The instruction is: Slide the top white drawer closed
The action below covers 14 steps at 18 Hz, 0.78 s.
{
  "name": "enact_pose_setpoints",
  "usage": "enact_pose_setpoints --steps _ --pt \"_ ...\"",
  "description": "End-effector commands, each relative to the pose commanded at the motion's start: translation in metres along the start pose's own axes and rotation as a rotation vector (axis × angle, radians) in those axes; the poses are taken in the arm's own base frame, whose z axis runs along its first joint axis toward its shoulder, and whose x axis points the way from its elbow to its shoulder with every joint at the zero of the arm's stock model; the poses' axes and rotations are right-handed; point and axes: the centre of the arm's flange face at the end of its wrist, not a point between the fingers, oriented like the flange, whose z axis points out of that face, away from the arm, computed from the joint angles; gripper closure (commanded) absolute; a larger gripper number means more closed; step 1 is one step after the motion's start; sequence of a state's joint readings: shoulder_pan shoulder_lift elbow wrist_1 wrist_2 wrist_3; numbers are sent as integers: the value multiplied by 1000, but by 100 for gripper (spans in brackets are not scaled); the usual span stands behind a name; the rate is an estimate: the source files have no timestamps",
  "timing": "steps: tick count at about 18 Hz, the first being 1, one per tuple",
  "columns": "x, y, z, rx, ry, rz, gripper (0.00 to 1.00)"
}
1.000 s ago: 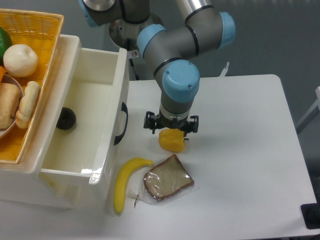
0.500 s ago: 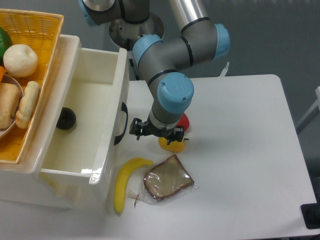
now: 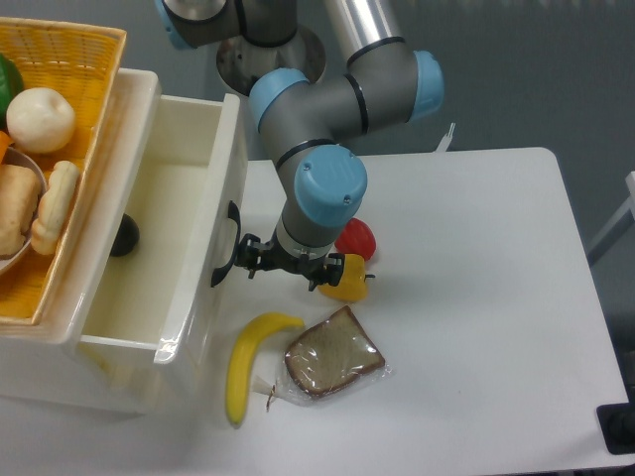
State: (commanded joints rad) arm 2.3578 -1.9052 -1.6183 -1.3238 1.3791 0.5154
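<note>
The top white drawer (image 3: 201, 260) stands open, pulled out to the right from the cream chest, with a small black ball (image 3: 124, 236) inside it. Its black curved handle (image 3: 227, 245) faces the table. My gripper (image 3: 285, 270) points down right beside the drawer front, its left black edge at or touching the handle. The fingertips show below the wrist, and they are wide apart. Nothing shows between them.
A yellow pepper (image 3: 345, 281) and a red pepper (image 3: 355, 238) lie just right of the gripper. A banana (image 3: 247, 363) and bagged bread (image 3: 333, 354) lie in front of it. A wicker basket (image 3: 65, 61) of food sits on the chest.
The arm has swung left from over the yellow pepper to the drawer front. The drawer front has shifted a little to the left. The red pepper came into view.
</note>
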Motion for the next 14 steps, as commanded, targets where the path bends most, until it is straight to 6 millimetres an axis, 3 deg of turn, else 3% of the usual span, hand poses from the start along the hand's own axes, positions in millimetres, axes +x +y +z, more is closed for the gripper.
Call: enact_pose_setpoints --steps 7,14 --pt "35 -7 3 -4 -6 60 0" --pt "49 -11 3 -3 -14 89 0"
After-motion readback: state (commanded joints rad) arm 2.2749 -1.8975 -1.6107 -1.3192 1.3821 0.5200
